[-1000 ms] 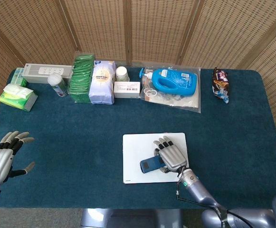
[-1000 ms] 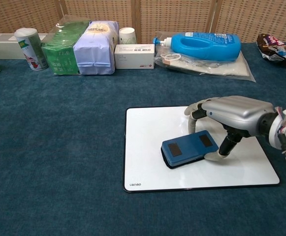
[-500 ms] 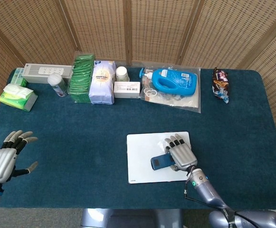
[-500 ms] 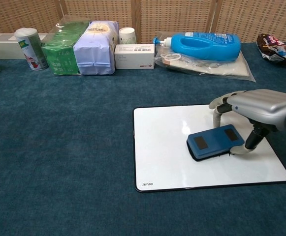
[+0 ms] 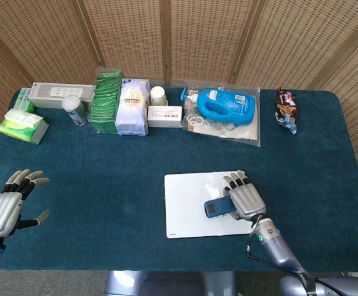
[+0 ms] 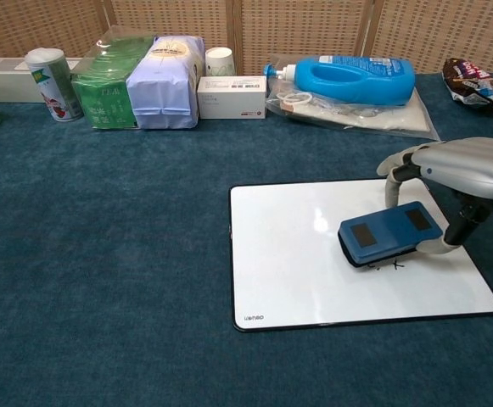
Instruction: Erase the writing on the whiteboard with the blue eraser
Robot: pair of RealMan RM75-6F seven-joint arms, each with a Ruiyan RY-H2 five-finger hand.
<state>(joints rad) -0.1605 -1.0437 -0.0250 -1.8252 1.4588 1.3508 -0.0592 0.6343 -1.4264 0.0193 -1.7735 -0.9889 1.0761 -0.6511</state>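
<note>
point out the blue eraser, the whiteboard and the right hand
blue eraser (image 6: 389,233): chest view, middle of its blue top face.
whiteboard (image 6: 288,263): chest view, bare white surface left of the eraser.
right hand (image 5: 246,198): head view, back of the hand, which holds the eraser.

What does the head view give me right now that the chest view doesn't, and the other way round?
Only the head view shows the left hand, open above the table's near left, and the green tissue pack in full. Only the chest view shows faint dark marks on the whiteboard at the eraser's near edge. Both show the right hand gripping the blue eraser on the right part of the whiteboard, and the blue detergent bottle in the back row.
</note>
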